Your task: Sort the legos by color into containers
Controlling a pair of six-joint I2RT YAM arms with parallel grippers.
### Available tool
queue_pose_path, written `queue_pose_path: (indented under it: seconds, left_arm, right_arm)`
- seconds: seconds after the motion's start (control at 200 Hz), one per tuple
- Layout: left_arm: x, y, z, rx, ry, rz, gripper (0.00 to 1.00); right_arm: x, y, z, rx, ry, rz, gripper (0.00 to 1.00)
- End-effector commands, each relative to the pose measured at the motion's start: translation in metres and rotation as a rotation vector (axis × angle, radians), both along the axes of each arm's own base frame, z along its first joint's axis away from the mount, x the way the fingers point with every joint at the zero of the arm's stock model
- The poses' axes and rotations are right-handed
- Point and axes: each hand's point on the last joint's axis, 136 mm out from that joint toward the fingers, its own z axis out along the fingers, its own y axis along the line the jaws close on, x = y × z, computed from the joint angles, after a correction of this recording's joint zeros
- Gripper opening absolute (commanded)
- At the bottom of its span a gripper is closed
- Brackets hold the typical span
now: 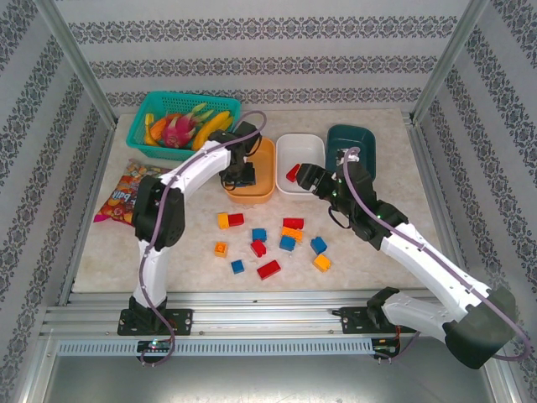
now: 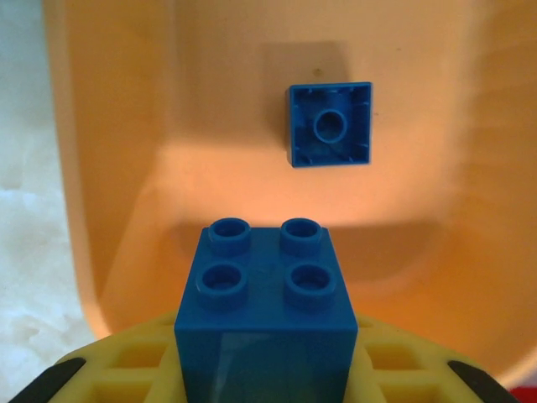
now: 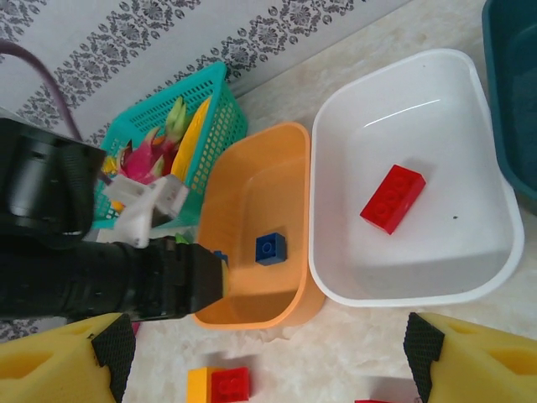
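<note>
Marbled tabletop (image 1: pixel 411 168), patterned wallpaper behind. Left gripper (image 1: pixel 239 174) pinched narrow on a blue brick (image 2: pixel 264 298), poised over the orange tray (image 2: pixel 117 134). Likely a release beside the upturned blue brick (image 2: pixel 330 124) lying inside, so blues seem to go here. Right gripper (image 3: pixel 267 357) jaws wide, empty, at near edge of white tray (image 3: pixel 403 143), where one red brick (image 3: pixel 393 198) lies. Dark teal tray (image 1: pixel 352 138) far right, contents unclear. Loose legos (image 1: pixel 268 269) scattered near centre, unsorted.

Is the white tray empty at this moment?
No, the right wrist view shows one red lego lying flat on the floor of the white tray.
</note>
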Motion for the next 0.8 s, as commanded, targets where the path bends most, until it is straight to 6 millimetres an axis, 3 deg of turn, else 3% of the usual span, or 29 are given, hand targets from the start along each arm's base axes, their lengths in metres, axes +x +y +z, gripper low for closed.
queue_pose_path:
  seconds: [0.0, 0.21, 0.335, 0.445, 0.625, 0.794]
  left_arm:
    - [-0.002, 0.004, -0.003, 0.063, 0.034, -0.022, 0.26]
    - [-0.001, 0.004, -0.026, 0.085, 0.086, -0.004, 0.31]
    - [-0.002, 0.004, -0.03, 0.093, 0.097, 0.003, 0.47]
    - [0.0, 0.004, -0.024, 0.091, 0.086, 0.006, 0.54]
    - [0.008, -0.003, 0.014, 0.05, 0.007, 0.009, 0.61]
    - [0.003, -0.018, 0.079, -0.04, -0.134, -0.01, 0.7]
  right_arm:
    - [-0.002, -0.004, -0.002, 0.032, 0.024, -0.024, 0.86]
    - [-0.009, -0.011, -0.019, 0.023, 0.073, -0.034, 0.86]
    - [-0.015, -0.017, -0.032, 0.004, 0.125, -0.054, 0.86]
    - [-0.025, -0.025, -0.047, -0.017, 0.195, -0.084, 0.85]
    - [-0.06, -0.054, -0.082, -0.136, 0.429, -0.17, 0.83]
    - [-0.112, -0.074, -0.123, -0.164, 0.715, -0.259, 0.84]
